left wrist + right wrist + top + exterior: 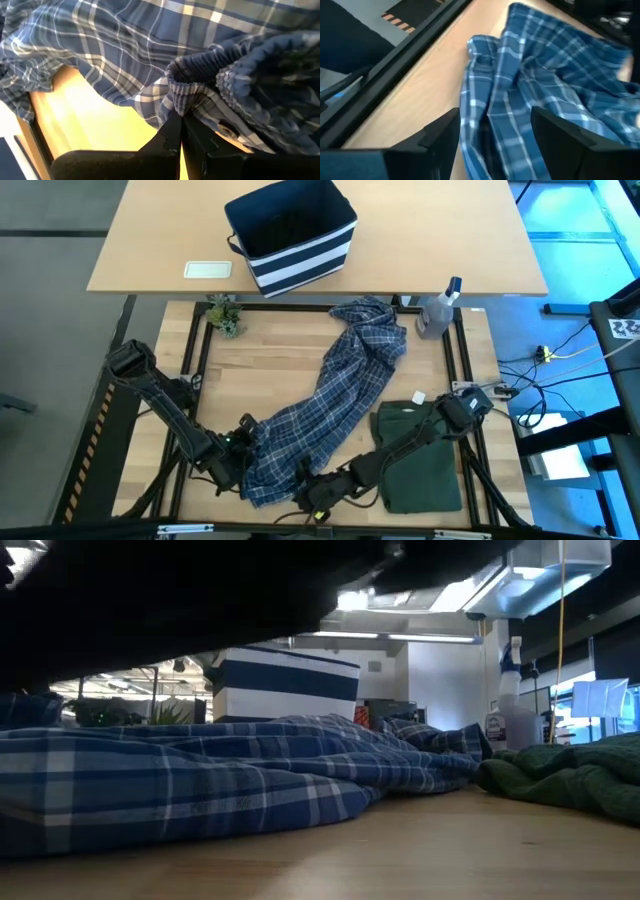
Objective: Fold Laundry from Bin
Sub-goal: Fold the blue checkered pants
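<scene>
High view – plaid shirt (335, 395): spread in a long diagonal band across the counter (270, 370), from the far right corner area down to the near edge.
High view – green garment (420, 455): lies flat at the near right of the counter, just beside the plaid shirt.
High view – bin (292, 235): stands on the lighter tabletop beyond the far edge, upright, open top showing a dark inside.
High view – spray bottle (437, 312): upright at the far right corner.
High view – left hand (240, 448): at the near left, against the shirt's lower end.
High view – right hand (318, 502): at the near edge, at the shirt's lowest corner.
Low view – layout: plaid shirt (200, 780) fills the left and middle; green garment (570, 775) lies at the right; bin (285, 685) and spray bottle (507, 710) stand behind.
Left wrist view – left hand (181, 129): fingers pressed together, pinching a gathered fold of the plaid shirt (150, 45).
Right wrist view – right hand (492, 130): fingers set wide apart, straddling the plaid shirt (540, 95) edge; nothing is clamped between them.
</scene>
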Robot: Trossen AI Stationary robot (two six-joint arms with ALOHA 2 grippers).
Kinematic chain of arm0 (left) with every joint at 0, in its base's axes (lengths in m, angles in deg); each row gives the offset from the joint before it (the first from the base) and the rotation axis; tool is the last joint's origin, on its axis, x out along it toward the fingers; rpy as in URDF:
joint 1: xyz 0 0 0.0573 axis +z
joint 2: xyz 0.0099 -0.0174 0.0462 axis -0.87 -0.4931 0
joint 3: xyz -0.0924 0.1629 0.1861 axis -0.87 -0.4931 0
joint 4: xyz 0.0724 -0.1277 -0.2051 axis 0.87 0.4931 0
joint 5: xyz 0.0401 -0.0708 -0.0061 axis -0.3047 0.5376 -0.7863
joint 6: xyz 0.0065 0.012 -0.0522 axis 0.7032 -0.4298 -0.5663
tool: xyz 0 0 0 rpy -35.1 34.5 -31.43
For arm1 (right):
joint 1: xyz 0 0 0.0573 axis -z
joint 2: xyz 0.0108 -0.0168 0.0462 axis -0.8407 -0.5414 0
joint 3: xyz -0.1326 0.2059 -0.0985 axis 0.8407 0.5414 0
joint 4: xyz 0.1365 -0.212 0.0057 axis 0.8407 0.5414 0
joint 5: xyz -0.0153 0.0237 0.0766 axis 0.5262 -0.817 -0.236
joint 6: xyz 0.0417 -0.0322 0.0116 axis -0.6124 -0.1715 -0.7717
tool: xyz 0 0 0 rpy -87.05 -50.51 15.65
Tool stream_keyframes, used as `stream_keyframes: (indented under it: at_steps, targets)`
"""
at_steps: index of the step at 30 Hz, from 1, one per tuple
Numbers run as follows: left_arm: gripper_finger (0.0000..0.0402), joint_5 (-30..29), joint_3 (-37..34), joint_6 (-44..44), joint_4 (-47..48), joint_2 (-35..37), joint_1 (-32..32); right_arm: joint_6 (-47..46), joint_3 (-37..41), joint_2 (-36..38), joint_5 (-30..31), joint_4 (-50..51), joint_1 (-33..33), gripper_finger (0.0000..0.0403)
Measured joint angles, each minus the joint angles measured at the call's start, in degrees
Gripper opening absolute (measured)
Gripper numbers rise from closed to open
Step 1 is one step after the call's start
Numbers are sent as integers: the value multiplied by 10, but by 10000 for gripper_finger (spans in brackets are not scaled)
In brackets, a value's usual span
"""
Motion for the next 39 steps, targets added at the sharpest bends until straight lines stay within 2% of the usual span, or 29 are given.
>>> stream_keyframes:
  at_steps: [9,19,22,27,33,39]
  targets:
    - [0,-1,0,-41,-14,0,7,-8,-114,-81,29,61,-5,244]
    - [0,8,0,-41,-20,0,7,-59,-122,-103,102,112,5,235]
    - [0,13,0,-41,-19,0,5,-63,-121,-104,115,115,4,186]
    - [0,14,0,-39,-16,3,-3,-98,-120,-105,116,120,5,26]
    - [0,-3,0,-41,0,30,-21,-156,-120,-102,153,133,-1,4]
    - [0,-12,0,-76,45,69,-49,-215,-120,-58,250,186,-24,2]
